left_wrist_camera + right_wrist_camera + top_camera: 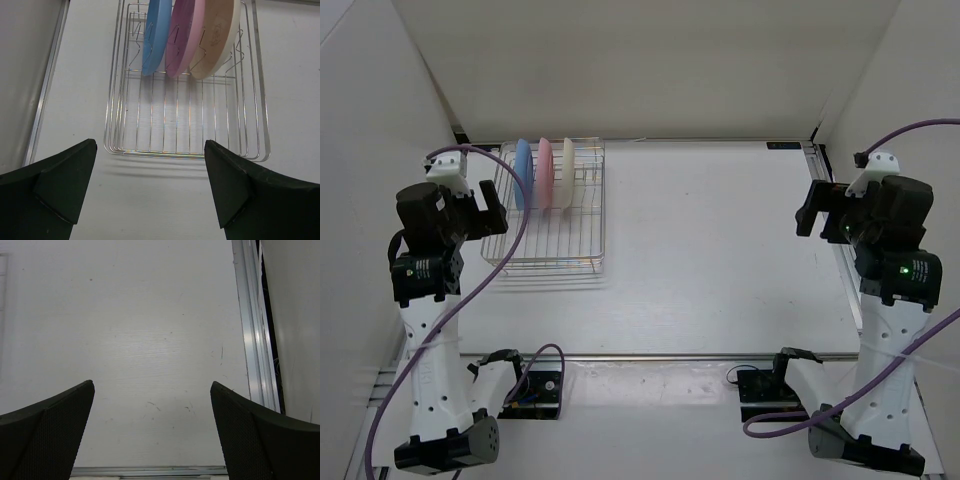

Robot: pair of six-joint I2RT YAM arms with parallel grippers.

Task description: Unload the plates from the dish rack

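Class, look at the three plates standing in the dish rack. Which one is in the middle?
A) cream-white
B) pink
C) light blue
B: the pink plate stands between the light blue plate and the cream-white plate in the dish rack.

Left arm standing upright, left gripper hovering with jaws spread wide, right arm mirroring it, right gripper gaping likewise
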